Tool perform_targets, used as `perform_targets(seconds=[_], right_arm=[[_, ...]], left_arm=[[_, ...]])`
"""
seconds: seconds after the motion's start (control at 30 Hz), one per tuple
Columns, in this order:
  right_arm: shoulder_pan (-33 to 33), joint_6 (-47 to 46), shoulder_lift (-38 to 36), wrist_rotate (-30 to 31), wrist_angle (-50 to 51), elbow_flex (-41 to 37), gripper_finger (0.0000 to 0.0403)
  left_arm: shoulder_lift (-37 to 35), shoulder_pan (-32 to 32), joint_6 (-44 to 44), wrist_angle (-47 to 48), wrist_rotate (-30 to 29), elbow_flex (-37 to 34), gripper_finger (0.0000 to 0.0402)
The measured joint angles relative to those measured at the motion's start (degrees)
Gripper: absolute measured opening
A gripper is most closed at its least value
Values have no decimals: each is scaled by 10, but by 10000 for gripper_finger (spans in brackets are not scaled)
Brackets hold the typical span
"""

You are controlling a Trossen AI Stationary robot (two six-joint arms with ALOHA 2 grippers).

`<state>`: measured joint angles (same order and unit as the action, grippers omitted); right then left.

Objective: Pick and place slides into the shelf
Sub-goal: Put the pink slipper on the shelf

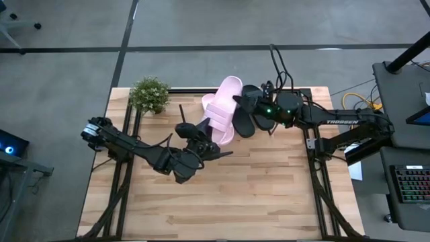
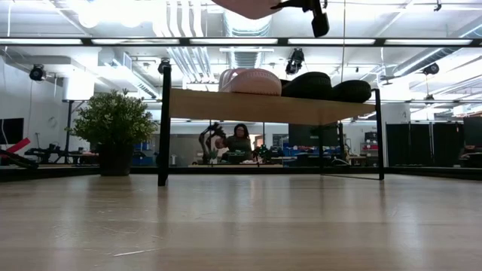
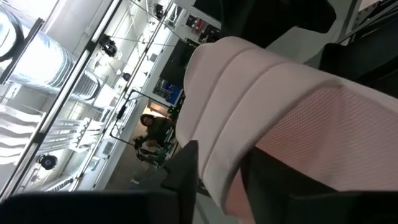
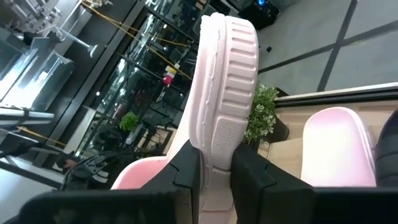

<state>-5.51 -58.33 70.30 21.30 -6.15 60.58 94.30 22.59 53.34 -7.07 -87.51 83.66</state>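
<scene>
One pale pink slide [image 1: 230, 91] is up in the air above the shelf [image 2: 263, 105], showing at the low view's top edge [image 2: 248, 6]. My right gripper [image 1: 243, 101] is shut on it from the table's right side. My left gripper [image 1: 205, 134] is opening around it from the near left. On the slanted shelf board rest the other pink slide [image 2: 248, 81] and, to its right, two black slides [image 2: 309, 84] [image 2: 350, 90]. From above, the held slide and both arms hide much of the shelf. My left gripper has the pink slide [image 3: 261, 106] between its fingers [image 3: 186, 171], reaching from the table's near left toward the slide's near end [image 1: 222, 138]. The slide takes up the right part of the wrist view, its strap between the fingers. It is lifted clear. My right gripper pinches the long side edge of the pink slide's sole [image 4: 217, 146] through its thickness. One finger [image 4: 186, 168] is on the footbed side and the other on the ribbed tread side. It comes roughly level from the table's right. The slide is clear of the shelf and extends away from the fingers.
A small potted plant [image 1: 149, 94] [image 2: 113, 124] stands at the far left of the table, beside the shelf's left leg [image 2: 163, 124]. The near half of the wooden tabletop [image 1: 222, 202] holds nothing. A person [image 2: 241, 139] sits in the room beyond.
</scene>
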Motion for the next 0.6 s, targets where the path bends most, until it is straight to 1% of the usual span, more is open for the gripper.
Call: perform_targets(seconds=[0.13,0.27,0.37,0.43,0.6], right_arm=[[-2,-1,-2,1,0,0,49],[-6,-1,-5,0,0,0,49],[-10,-1,-9,-3,0,0,49],[-12,1,-13,-8,0,0,49],[-26,13,-28,-23,0,0,49]], left_arm=[[-1,0,0,0,-21,0,137],[-4,0,1,5,-25,0,160],[-9,0,8,8,-25,0,166],[-18,-1,10,26,-25,-1,167],[-51,-1,10,36,-26,-3,167]])
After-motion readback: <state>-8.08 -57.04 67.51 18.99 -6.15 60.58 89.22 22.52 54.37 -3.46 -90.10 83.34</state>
